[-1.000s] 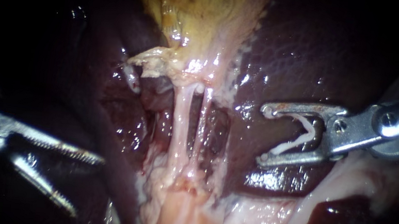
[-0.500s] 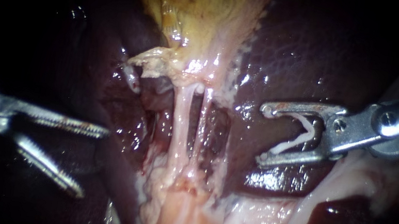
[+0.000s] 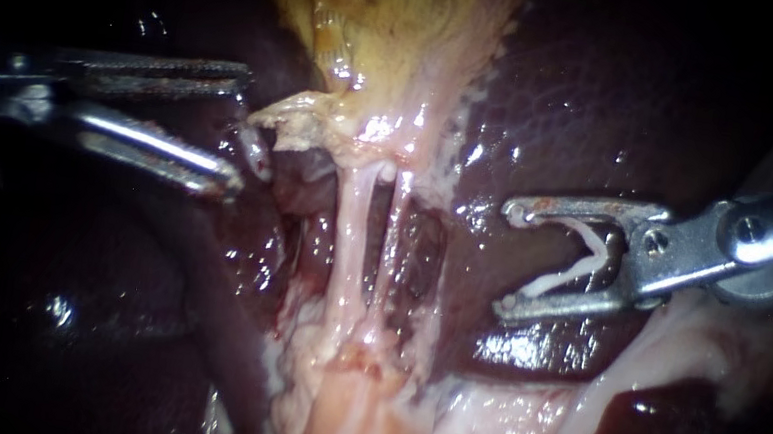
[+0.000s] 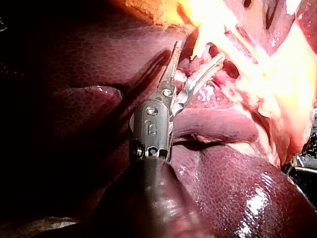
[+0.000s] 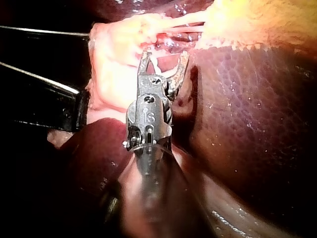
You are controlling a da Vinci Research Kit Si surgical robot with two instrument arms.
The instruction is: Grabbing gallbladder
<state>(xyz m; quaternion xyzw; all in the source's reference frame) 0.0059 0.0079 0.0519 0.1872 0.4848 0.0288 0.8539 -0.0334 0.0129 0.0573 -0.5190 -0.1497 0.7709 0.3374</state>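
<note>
- Toothed jaws of the left instrument [image 3: 239, 133] stand partly open, with a clear gap between them and nothing in their grip.
- Both jaw tips sit just beside the ragged pale edge at the lower end of the gallbladder [image 3: 394, 16]. From the endoscope view I cannot tell whether either tip touches it.
- That gallbladder lies at the top middle of the endoscope view. It is yellowish and narrows downward into a wet, glistening pale neck.
- Two thin pale tubes [image 3: 351, 232] run down from the neck side by side, close together but apart, with a dark gap between them.
- Lower down the tubes merge into pale fatty tissue [image 3: 359, 415], pinkish white, which spreads across the bottom of the view.
- Dark maroon liver [image 3: 605, 96] lies on both sides of the gallbladder and tubes, its surface shiny and finely mottled.
- Over the liver, off to the side of the tubes and apart from them, is the right instrument [image 3: 508, 261].
- Its jaws stand wide apart, and a white clip [image 3: 585, 263], V-shaped, is seated between them with one leg against each jaw.
- In the left wrist view the open jaws reach into bright pale tissue, with smooth liver lobes beneath the shaft.
- In the right wrist view the clip-bearing jaws point at the pale strands, with liver beside them.
</note>
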